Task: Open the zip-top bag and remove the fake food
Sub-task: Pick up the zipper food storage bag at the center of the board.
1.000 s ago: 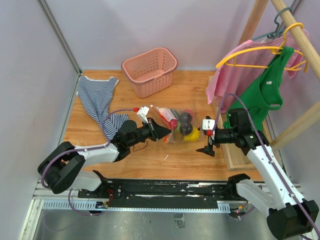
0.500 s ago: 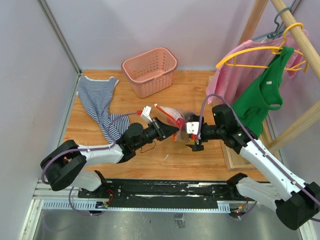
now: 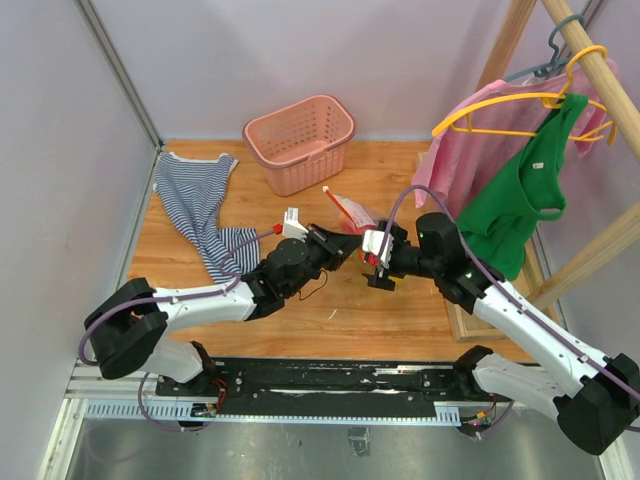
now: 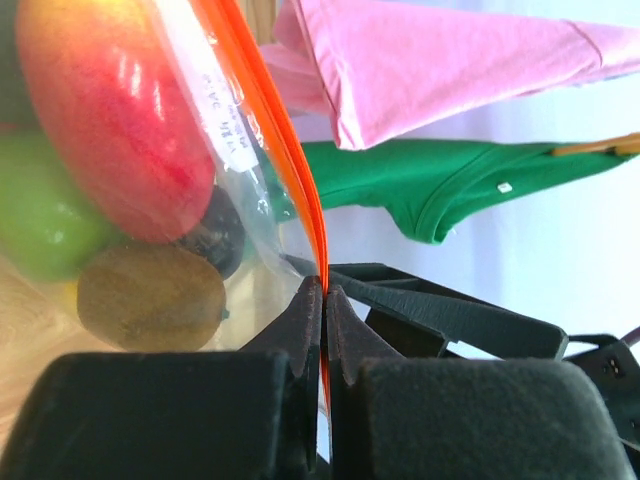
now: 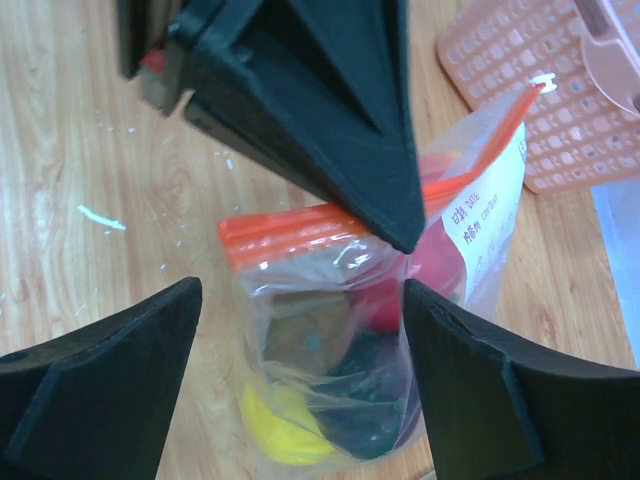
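One clear crinkly zip-top bag (image 5: 380, 330) hangs by its red-orange zip strip (image 4: 290, 160) just in front of the single pink slotted plastic basket (image 3: 300, 140). The left claw (image 4: 325, 290) is clamped on that strip. The right claw (image 5: 300, 300) has its jaws apart, one either side of the bag. Five fake fruits show inside: red mango (image 4: 110, 110), light green (image 4: 40, 220), brown (image 4: 150, 295), dark (image 4: 215, 235), yellow (image 5: 285, 425). One striped garment (image 3: 195, 205) lies left of the basket. To the basket's right hang one pink garment (image 3: 450, 150) and one green (image 3: 525, 190).

Robot lab cell, staged as laundry corner. Plain panel walls (image 3: 300, 50) box in wood table (image 3: 390, 175); metal mounting rail (image 3: 300, 408) along table's near edge. Basket (image 3: 300, 135), striped shirt (image 3: 190, 195) on table; clothes rack (image 3: 600, 75) with hangers (image 3: 500, 128) right of table.
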